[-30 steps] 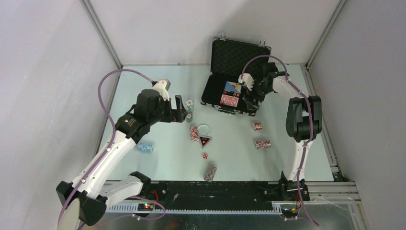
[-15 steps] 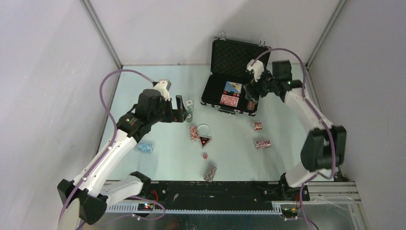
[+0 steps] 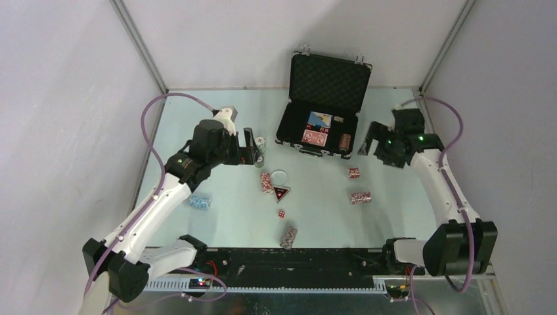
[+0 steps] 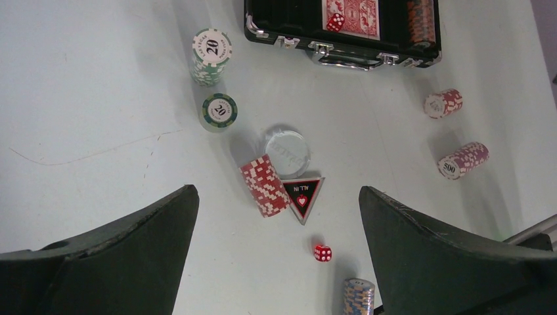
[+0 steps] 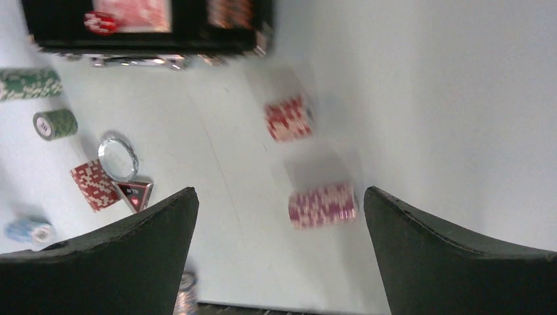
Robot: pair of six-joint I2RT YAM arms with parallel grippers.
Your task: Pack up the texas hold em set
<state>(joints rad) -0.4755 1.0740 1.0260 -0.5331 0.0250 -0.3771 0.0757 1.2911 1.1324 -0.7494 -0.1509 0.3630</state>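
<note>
The black briefcase (image 3: 328, 82) stands open at the back, with two card decks (image 3: 315, 129), a red die (image 4: 335, 21) and a brown chip stack (image 3: 344, 142) in its base. My left gripper (image 3: 251, 147) is open and empty, above the table beside two green chip stacks (image 4: 211, 56). My right gripper (image 3: 368, 146) is open and empty, just right of the case. Loose on the table lie a red stack (image 3: 266, 182), a clear round token (image 3: 280, 176), a triangular token (image 3: 282, 193), a red die (image 3: 280, 214), a small red stack (image 3: 354, 173) and a pink stack (image 3: 360, 197).
A blue-orange chip stack (image 3: 288, 237) lies near the front rail, and a light blue stack (image 3: 200, 202) lies under the left arm. Grey walls close in the table on three sides. The case handle and latches (image 4: 347, 59) face the loose chips.
My right gripper has let go of the brown chip stack in the case and pulled back out to the right. My left arm has barely moved.
</note>
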